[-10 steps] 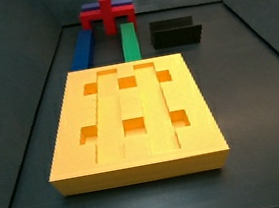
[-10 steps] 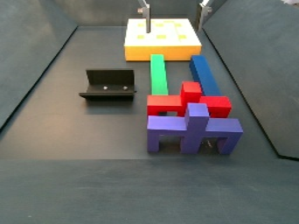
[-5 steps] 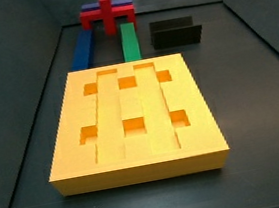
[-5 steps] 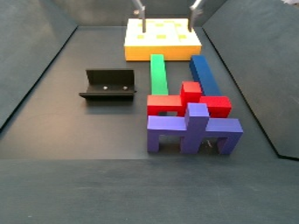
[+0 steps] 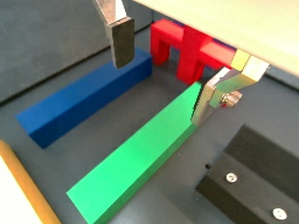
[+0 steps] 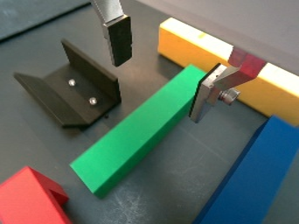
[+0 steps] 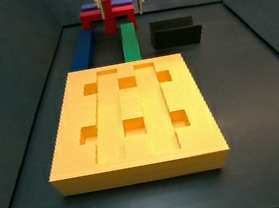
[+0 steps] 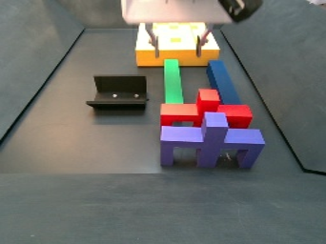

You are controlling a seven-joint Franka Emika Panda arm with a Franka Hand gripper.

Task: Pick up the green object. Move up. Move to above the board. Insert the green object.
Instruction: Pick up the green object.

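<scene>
Gripper (image 5: 163,66) open above green object (image 5: 146,153), fingers spread wide, nothing held. Green object flat on worktop (image 8: 76,133) between blue bar (image 5: 87,96) and fixture (image 6: 76,83), one end near board (image 7: 134,120).

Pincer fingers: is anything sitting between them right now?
Only the green object, lying on the floor below the gap. In both wrist views the pincer is open and straddles it; its fingers touch nothing.
</scene>
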